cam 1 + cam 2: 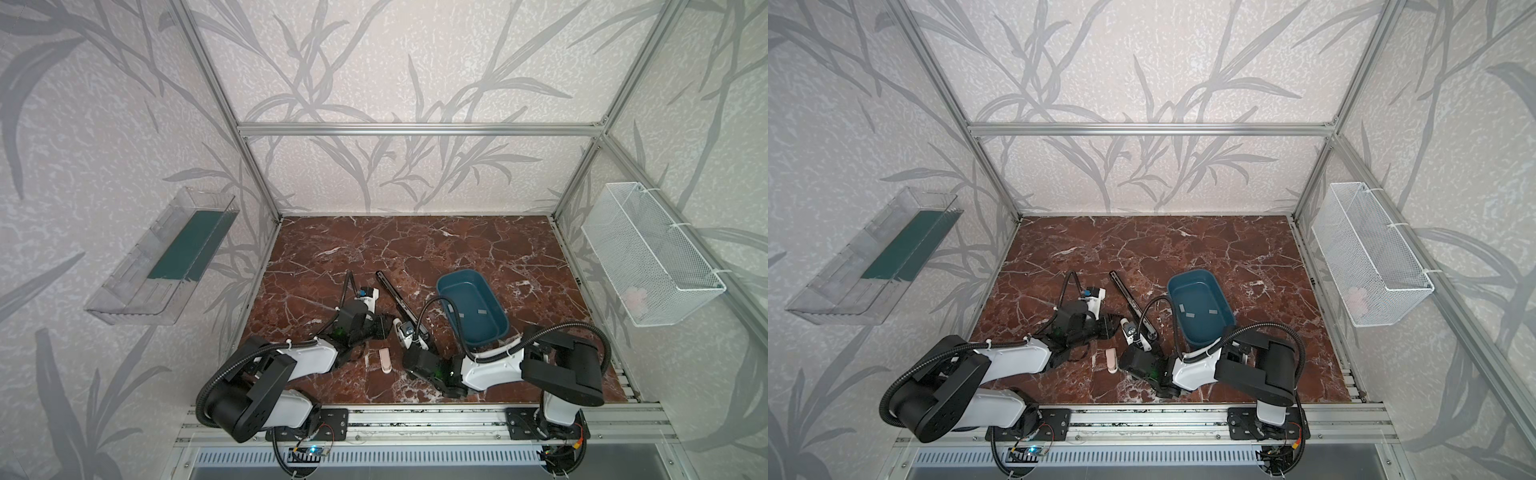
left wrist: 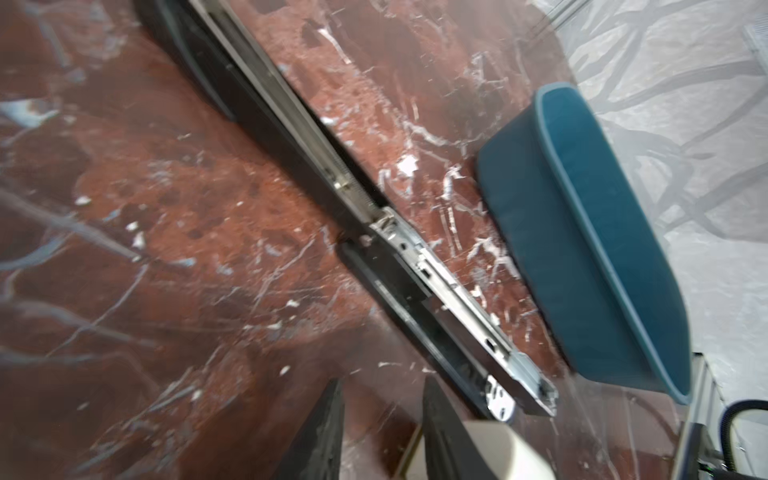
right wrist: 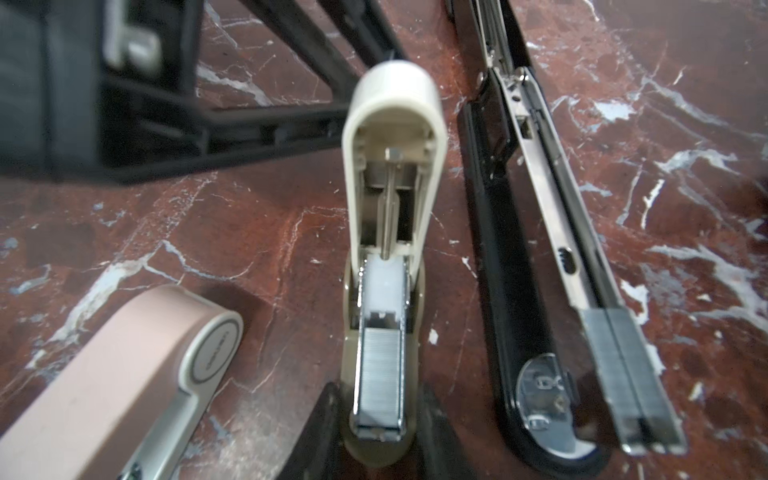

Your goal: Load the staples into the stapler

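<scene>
Gripping the base of the opened cream stapler, your right gripper is clenched on it near the middle of the table, towards the near edge. A strip of staples sits in its magazine. Your left gripper stands just left of the folded-back lid, jaws parted, bare table between them. You have the black stapler lying opened flat just right, a second strip in its channel. Loose strips lie in the blue bin further right. The pink stapler lies closed, near left.
</scene>
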You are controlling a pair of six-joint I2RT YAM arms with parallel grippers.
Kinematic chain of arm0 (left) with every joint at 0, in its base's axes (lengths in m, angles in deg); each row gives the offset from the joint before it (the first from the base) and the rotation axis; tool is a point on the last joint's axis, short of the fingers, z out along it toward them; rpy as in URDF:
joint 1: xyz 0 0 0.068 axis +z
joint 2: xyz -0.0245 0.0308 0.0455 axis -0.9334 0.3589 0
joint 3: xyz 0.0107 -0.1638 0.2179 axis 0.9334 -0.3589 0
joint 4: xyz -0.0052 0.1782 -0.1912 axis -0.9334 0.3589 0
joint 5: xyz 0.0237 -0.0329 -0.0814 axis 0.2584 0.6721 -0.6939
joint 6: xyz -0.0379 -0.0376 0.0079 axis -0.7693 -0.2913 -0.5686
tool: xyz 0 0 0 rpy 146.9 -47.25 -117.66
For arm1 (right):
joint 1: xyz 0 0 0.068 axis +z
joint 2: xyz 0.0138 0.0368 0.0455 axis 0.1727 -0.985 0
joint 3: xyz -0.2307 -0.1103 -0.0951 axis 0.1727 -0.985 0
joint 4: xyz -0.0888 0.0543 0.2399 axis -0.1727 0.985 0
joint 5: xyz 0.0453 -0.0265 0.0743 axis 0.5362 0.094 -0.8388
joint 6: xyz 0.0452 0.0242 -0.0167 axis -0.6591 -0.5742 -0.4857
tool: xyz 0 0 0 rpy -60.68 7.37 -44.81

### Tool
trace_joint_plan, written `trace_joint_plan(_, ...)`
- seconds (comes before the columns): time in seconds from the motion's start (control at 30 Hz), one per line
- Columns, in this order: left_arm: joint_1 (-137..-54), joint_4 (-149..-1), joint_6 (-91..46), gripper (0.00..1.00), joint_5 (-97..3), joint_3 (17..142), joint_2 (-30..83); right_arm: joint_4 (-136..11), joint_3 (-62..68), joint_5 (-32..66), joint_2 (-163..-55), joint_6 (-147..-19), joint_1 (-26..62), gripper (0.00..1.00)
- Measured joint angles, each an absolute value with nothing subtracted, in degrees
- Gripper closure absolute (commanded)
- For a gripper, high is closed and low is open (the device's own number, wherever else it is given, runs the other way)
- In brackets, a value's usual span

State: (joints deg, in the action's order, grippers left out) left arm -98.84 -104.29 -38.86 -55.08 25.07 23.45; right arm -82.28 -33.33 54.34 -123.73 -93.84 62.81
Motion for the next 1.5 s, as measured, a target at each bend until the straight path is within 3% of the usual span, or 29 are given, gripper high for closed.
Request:
trace_joint_plan(0.4, -102.7, -114.6, -36.7, 0.68, -59.8, 22.4, 29.3, -85.9, -34.8, 54.4, -124.0, -93.6, 62.6, 0.80)
trace_joint_plan(0.6, -106.5, -128.3, -36.3, 0.68, -55.0, 18.0, 34.4, -87.9, -35.7, 53.8, -124.1, -93.9, 62.2, 0.79)
trace_joint_plan(0.8, -107.8, -140.9, -36.2, 0.67, -52.0, 16.1, 41.3, -89.8, -36.7, 52.7, -124.0, -94.0, 61.8, 0.65)
trace_joint_plan(1.03, -108.0, -146.6, -36.2, 0.67, -51.3, 15.3, 44.5, -91.3, -38.0, 49.9, -122.9, -93.8, 60.8, 0.55)
trace_joint_plan(1.3, -108.3, -144.8, -36.1, 0.68, -50.9, 16.8, 44.4, -86.4, -42.0, 48.7, -116.1, -93.6, 60.8, 0.55)
trace_joint_plan(1.5, -108.3, -144.0, -36.1, 0.68, -50.9, 16.9, 44.0, -82.8, -43.6, 49.0, -110.0, -92.9, 60.8, 0.62)
